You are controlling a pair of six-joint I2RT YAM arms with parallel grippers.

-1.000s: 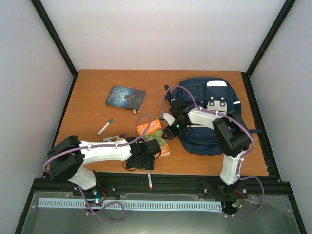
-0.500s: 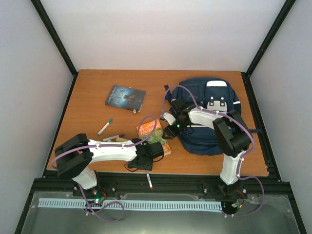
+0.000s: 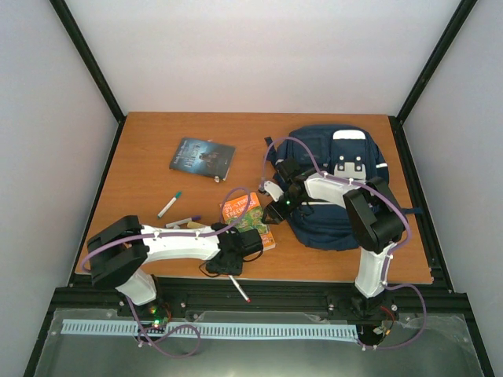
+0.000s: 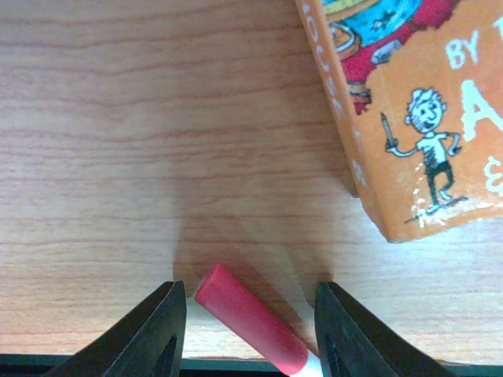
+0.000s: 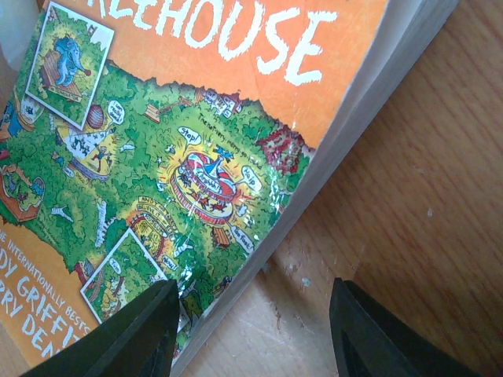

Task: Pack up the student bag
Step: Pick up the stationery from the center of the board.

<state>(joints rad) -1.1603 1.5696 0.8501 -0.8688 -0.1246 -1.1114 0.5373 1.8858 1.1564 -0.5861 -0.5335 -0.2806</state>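
Student bag [image 3: 322, 228] near the far-right corner looks soft, floppy (I'd pinch a strap or rim); left gripper [image 4: 250, 314] and right gripper [image 5: 253, 302] both sit spread apart.

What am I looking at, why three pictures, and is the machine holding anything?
This is a robot: a left arm and a right arm bolted at the near edge of a table. The wide picture comes from a camera above and behind them. The two close-ups come from a camera on each wrist, so the dark prongs at the bottom are that hand's own fingers. On the table lie a blue backpack, a dark book, an orange book, a green-capped pen, a purple-capped pen and a red-capped pen at the near edge. The left hand is open astride the red-capped pen; the right hand is open over the orange book's edge. Nothing is gripped.
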